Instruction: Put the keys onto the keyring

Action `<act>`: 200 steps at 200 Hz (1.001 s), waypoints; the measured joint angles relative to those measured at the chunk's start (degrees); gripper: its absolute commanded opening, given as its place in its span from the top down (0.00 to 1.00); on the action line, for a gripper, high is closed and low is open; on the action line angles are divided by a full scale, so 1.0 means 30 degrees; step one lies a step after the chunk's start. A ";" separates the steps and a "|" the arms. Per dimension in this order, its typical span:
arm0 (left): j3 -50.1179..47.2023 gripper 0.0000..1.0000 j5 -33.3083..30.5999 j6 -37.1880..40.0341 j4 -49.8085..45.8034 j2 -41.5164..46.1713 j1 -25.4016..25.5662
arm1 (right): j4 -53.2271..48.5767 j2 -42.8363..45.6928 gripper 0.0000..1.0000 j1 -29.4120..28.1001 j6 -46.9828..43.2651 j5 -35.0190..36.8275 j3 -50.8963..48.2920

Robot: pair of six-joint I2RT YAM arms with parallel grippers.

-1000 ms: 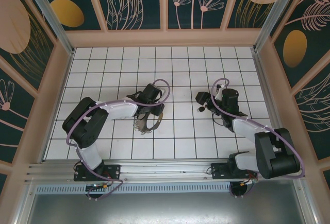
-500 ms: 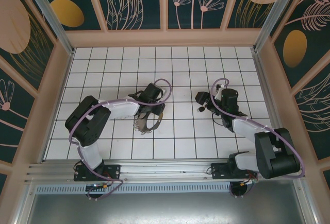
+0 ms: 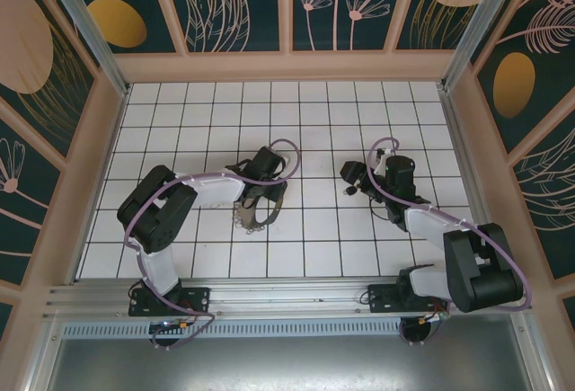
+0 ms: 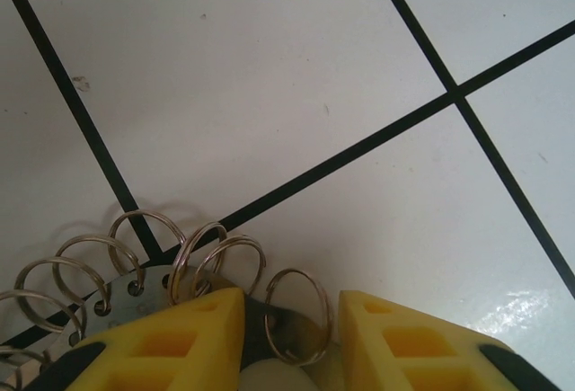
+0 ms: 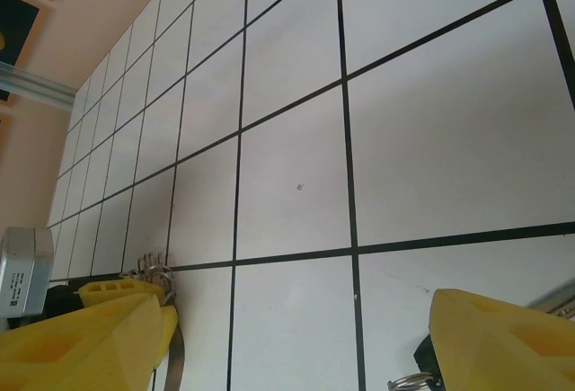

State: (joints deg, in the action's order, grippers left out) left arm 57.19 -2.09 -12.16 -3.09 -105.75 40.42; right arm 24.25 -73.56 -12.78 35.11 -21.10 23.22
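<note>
The left claw (image 4: 289,308) is closing on the keyring (image 4: 135,288) by its thin band. It is near the middle of the counter (image 3: 180,112), a bit to the left. The band is thin and floppy, so it could slip out or swing. Then the little rings would point the wrong way.

The right claw (image 5: 301,308) is wide, with bare tile between its fingers. The key (image 3: 349,191) sits just by it, right of the middle. The key is not held. It is small and the tiles look smooth, so a bad grab could push it away.

The counter is white tiles with black lines. Dark walls (image 3: 234,4) with flower pictures stand round it. A metal rail (image 3: 296,294) runs along the near edge.
</note>
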 measured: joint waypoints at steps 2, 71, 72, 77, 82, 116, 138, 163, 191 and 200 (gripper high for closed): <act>0.0000 0.71 0.0000 0.0015 0.0007 0.0000 0.0000 | 0.0015 0.0000 0.22 0.0000 0.0000 0.0000 -0.0015; 0.0000 1.00 -0.0539 0.0095 0.0182 -0.0022 0.0000 | 0.0000 0.0233 0.23 -0.0131 0.0080 0.0000 -0.0175; 0.0000 1.00 -0.0546 0.0051 0.0182 -0.0022 0.0000 | 0.0000 0.0233 0.23 -0.0138 0.0080 0.0000 -0.0175; 0.0000 1.00 -0.0546 0.0131 0.0204 -0.0022 0.0000 | 0.0000 0.0270 0.23 -0.0153 0.0095 0.0000 -0.0175; 0.0000 1.00 -0.0561 0.0233 0.0226 -0.0022 0.0000 | 0.0007 0.0306 0.23 -0.0153 0.0124 0.0000 -0.0175; 0.0109 1.00 -0.0532 0.0495 0.0153 -0.0015 0.0000 | 0.0189 0.0714 0.20 -0.0248 0.0255 -0.0015 -0.0175; 0.0219 1.00 -0.0393 0.0867 -0.0087 0.0357 0.0000 | 0.0437 0.1107 0.21 -0.0299 0.0277 -0.0226 -0.0168; 0.0233 1.00 0.0189 0.1566 -0.0284 0.1894 0.0000 | 0.1035 0.1443 0.23 -0.0321 0.0073 -0.0954 -0.0058; 0.0546 1.00 0.0918 0.2368 -0.0328 0.4138 0.0000 | 0.1311 0.1435 0.26 -0.0313 -0.0328 -0.1938 0.0765; 0.0816 1.00 0.1209 0.2637 -0.0335 0.4641 0.0000 | 0.1384 0.1435 0.25 -0.0321 -0.0576 -0.2288 0.1122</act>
State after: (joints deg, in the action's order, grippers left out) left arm 59.64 1.54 -4.25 -4.10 -91.83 40.42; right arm 28.40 -69.25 -13.74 33.39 -27.97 26.59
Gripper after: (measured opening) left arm 0.045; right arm 0.747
